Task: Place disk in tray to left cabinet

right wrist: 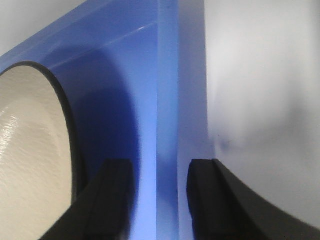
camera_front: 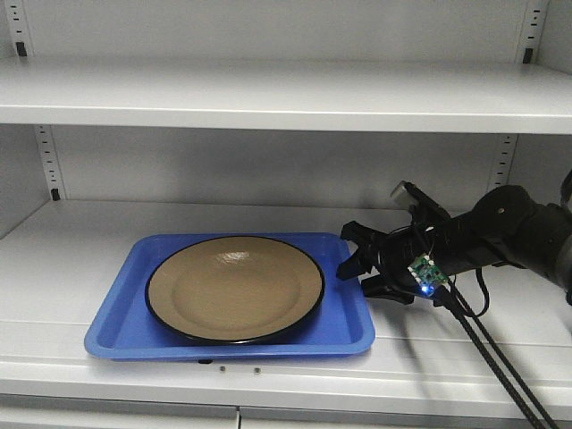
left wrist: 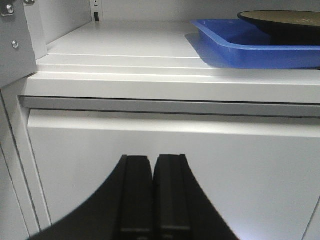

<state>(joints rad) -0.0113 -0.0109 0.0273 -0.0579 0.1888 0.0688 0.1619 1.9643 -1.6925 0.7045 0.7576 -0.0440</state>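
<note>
Exterior front-facing view: the disk (camera_front: 235,288) lies flat in the blue tray (camera_front: 357,323) on the left cabinet (camera_front: 268,98) shelf. The right tool (camera_front: 362,268), spread, straddles the tray's right rim. The left tool (left wrist: 152,192), pressed together, sits below the shelf's near edge.

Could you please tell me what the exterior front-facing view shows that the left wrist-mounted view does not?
Only the front view shows the right pincer at the tray's right rim, the disk's whole tan face, and the upper shelf of the left cabinet. Only the left wrist view shows the left pincer, shut, low before a white panel beneath the shelf. Both show the blue tray carrying the disk.
</note>
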